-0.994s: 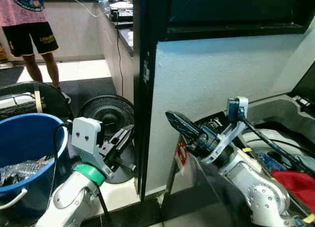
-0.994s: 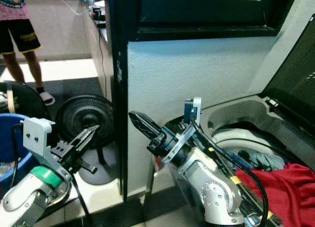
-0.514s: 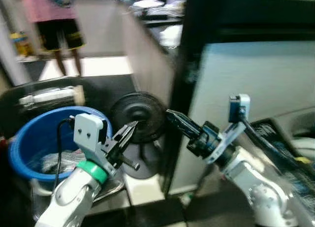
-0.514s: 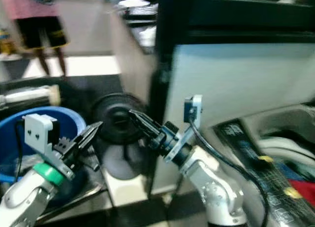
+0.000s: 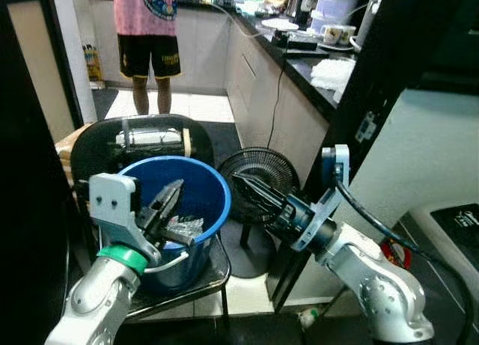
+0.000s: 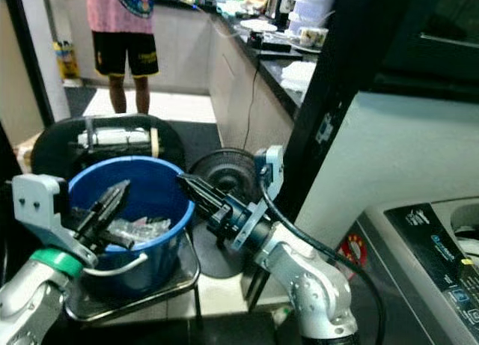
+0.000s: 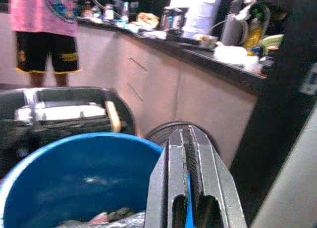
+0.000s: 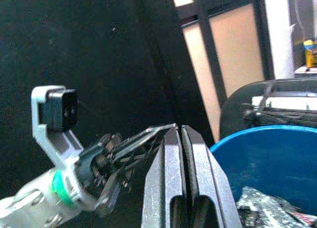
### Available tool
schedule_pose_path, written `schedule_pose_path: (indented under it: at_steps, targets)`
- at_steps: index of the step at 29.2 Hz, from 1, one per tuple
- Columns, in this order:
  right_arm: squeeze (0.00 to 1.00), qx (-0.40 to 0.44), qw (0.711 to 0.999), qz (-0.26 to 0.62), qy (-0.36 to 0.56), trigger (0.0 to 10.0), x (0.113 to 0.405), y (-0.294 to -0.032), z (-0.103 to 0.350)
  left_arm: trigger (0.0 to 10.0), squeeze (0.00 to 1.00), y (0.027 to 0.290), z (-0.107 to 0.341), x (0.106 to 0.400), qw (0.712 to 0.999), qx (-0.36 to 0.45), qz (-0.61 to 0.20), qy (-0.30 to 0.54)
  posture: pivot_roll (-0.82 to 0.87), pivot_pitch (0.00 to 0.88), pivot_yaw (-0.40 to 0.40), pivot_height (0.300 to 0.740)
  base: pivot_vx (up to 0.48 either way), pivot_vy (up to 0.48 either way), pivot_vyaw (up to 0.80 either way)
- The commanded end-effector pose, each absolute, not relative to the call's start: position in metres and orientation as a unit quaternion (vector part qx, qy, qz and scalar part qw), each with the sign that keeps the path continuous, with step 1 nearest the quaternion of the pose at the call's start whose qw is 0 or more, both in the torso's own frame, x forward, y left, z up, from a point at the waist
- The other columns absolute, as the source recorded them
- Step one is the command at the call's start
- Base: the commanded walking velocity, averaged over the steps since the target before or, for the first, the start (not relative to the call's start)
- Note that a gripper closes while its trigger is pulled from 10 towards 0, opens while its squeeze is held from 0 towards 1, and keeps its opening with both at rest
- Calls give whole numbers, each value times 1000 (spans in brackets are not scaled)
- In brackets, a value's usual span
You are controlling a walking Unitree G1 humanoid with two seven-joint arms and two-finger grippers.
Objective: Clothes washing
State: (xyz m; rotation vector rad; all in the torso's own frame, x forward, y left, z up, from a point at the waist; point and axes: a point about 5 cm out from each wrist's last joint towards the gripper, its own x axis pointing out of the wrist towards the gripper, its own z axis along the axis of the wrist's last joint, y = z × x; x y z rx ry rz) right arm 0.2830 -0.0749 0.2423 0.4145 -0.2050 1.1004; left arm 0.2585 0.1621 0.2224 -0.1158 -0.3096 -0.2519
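Washer swapped from view for bucket; left claw above its rim, right claw beside it, both closed, empty. Risk: laundry missed.

Crumpled plastic low inside blue bucket

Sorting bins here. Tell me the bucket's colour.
The bucket is blue, clearest in the right eye view.

The robot has turned left, away from the washer: the blue bucket now sits in front of both grippers, with the fan behind and the person straight ahead.
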Motion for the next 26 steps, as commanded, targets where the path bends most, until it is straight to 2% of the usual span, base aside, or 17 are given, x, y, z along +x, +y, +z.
schedule_pose_path:
  at_steps: [1,9,12,17,24,26]
  targets:
    - [0,188,836,506,-94,10000,286,-79,240,10000,0,159,220,260,978,-59,-130,-152,21,0,-53,740,0,0,0]
    - [0,185,838,505,-89,10000,285,-76,238,10000,0,161,218,259,979,-65,-123,-149,18,0,-52,740,0,0,0]
    - [0,184,838,506,-85,10000,284,-75,235,10000,0,159,215,257,978,-75,-127,-148,18,0,-50,740,0,407,0]
    - [0,183,840,504,-81,10000,284,-74,231,10000,0,154,211,256,978,-78,-133,-143,19,0,-49,740,0,0,0]
    - [0,184,847,495,-67,10000,284,-72,221,10000,0,150,202,256,979,-83,-122,-144,19,0,-50,740,0,-480,0]
    - [0,175,856,483,-50,10000,285,-73,209,10000,0,150,192,257,980,-95,-112,-132,20,0,-48,740,0,0,0]
